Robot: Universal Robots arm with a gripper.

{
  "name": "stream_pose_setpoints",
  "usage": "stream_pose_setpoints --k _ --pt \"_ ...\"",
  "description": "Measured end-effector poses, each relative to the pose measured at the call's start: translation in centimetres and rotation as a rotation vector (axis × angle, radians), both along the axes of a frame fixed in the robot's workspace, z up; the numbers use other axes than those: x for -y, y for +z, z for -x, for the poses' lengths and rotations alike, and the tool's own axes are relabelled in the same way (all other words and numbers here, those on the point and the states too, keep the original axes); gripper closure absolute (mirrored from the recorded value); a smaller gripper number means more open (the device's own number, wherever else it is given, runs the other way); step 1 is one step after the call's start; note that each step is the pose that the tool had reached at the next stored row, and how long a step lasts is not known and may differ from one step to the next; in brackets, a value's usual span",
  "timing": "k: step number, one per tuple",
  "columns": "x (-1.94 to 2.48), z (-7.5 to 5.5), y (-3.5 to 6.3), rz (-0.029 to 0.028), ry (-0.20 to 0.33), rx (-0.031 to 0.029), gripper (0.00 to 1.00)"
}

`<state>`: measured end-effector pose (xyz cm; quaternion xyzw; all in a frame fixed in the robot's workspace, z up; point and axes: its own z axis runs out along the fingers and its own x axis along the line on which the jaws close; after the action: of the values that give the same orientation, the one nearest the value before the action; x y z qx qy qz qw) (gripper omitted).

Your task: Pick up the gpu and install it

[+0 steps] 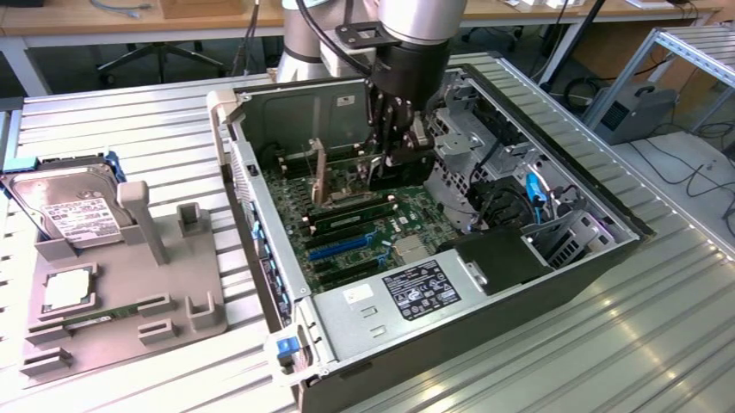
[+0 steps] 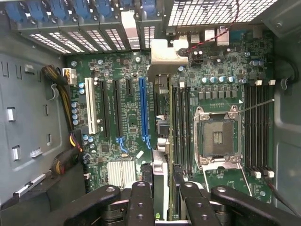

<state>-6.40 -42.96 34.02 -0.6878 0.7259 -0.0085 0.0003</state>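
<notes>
The gpu (image 2: 160, 160) appears edge-on in the wrist view as a thin card, its silvery bracket (image 2: 162, 56) toward the case's rear slot covers. My gripper (image 2: 162, 200) is shut on the card, one black finger (image 2: 141, 197) on each side. The card stands over the green motherboard (image 2: 127, 117), between the blue slot (image 2: 143, 108) and the memory slots (image 2: 181, 122). In the exterior view my gripper (image 1: 388, 153) reaches down into the open computer case (image 1: 264, 258), holding the gpu (image 1: 348, 182) upright, low over the board. Whether the card touches a slot I cannot tell.
A grey fixture (image 1: 161, 249) at the exterior view's left carries a silver hard drive (image 1: 69, 211), a processor chip (image 1: 69, 288) and a green memory stick (image 1: 103, 314). Inside the case are the power supply (image 1: 419, 288), a drive cage (image 1: 471, 142) and the bare CPU socket (image 2: 218, 136).
</notes>
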Motion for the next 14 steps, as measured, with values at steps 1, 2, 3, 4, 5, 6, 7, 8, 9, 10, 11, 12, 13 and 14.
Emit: stream_pose_setpoints --k 1,2,3,4,5,6,7,8,9,10,11,12,13,14 --pt "0.04 0.06 -0.02 -0.0001 0.0 0.0 0.73" --pt "0.05 0.07 -0.03 -0.0002 0.0 0.0001 0.73" --pt "0.07 0.09 -0.03 -0.0001 0.0 0.0 0.73" --pt "0.09 0.12 -0.04 0.0 0.0 0.0 0.73" --pt "0.1 0.13 -0.05 -0.0001 0.0 0.0 0.73" --pt "0.12 0.15 -0.06 -0.0001 0.0 0.0 0.73" --pt "0.13 0.15 -0.07 0.0 0.0 0.0 0.73" --pt "0.17 0.17 -0.1 0.0 0.0 0.0 0.73" --pt "0.19 0.19 -0.15 0.0001 0.0 0.0 0.73" --pt "0.2 0.2 -0.16 0.0001 0.0 0.0 0.73" --pt "0.21 0.21 -0.18 0.0003 0.0 0.0 0.73" --pt "0.21 0.23 -0.19 0.0005 0.0 0.0 0.73" --pt "0.23 0.24 -0.21 0.0007 0.0 0.0 0.73" --pt "0.26 0.25 -0.23 0.001 0.0 0.0001 0.73"
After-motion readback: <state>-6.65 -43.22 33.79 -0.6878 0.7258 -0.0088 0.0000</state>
